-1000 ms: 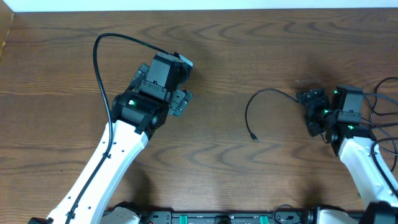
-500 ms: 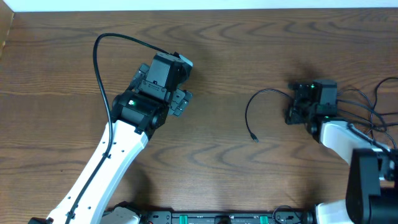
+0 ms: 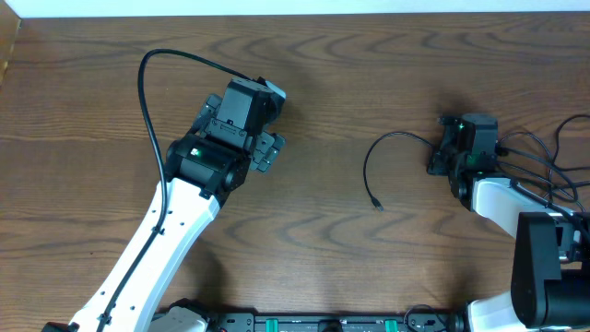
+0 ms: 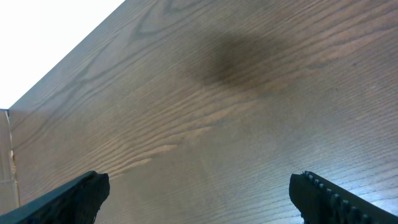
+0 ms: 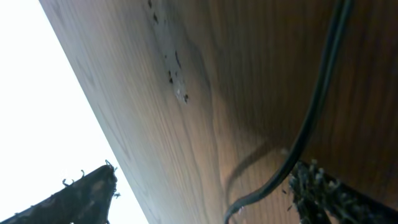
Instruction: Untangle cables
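A thin black cable [image 3: 367, 161] curves on the wooden table from my right gripper [image 3: 441, 152] round to a small plug end [image 3: 378, 206]. More thin black cables [image 3: 539, 157] loop at the right edge, beside the right arm. No white cable shows. In the right wrist view my right gripper [image 5: 199, 196] is open, and a black cable [image 5: 314, 106] runs between its fingers, close to the right finger. My left gripper [image 3: 277, 120] is open and empty over bare wood, far left of the cables; it also shows in the left wrist view [image 4: 199, 199].
The thicker black cord [image 3: 147, 78] of the left arm arches over the table's left part. The table's far edge [image 3: 304, 14] meets a white surface. The right arm's white link [image 3: 502, 203] lies over the cables at the right.
My right gripper has turned and moved up and left over the black cable, then shifted slightly right. The left arm has not moved.
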Controlling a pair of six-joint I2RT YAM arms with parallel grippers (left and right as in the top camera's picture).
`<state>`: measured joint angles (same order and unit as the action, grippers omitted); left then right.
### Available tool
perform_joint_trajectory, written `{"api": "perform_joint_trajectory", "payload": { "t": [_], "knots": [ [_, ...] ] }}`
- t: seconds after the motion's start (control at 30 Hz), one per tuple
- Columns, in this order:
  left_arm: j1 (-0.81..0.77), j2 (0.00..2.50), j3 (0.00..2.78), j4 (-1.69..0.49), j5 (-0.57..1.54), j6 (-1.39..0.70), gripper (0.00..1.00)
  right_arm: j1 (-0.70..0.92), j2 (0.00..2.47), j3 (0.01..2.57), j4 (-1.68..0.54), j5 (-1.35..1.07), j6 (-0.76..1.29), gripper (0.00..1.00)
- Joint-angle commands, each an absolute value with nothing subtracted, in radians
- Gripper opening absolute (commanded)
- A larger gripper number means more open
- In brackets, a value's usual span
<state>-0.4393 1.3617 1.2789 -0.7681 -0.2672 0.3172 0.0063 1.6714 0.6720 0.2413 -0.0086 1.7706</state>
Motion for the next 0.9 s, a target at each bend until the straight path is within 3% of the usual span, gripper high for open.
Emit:
{"api": "perform_joint_trajectory", "payload": {
  "t": [0.0,0.23,0.47,0.57,0.73,0.87],
  "knots": [
    [-0.437,1.36,1.28,-0.771,-0.27,0.311,0.98,0.013,1.681,0.671,0.221,0.057,1.787,0.84],
    [-0.437,1.36,1.28,-0.774,-0.27,0.308,0.98,0.013,1.69,0.671,0.178,0.093,1.787,0.81],
    [-0.437,1.36,1.28,-0.774,-0.27,0.308,0.98,0.013,1.738,0.671,0.18,0.102,1.787,0.7],
    [-0.437,1.36,1.28,-0.774,-0.27,0.308,0.98,0.012,1.771,0.671,0.184,0.102,1.787,0.76],
    [-0.437,1.36,1.28,-0.777,-0.27,0.308,0.98,0.012,1.827,0.671,0.191,0.102,1.787,0.95],
    [-0.437,1.36,1.28,-0.781,-0.27,0.308,0.98,0.012,1.866,0.671,0.208,0.098,1.787,0.9]
  ]
}}
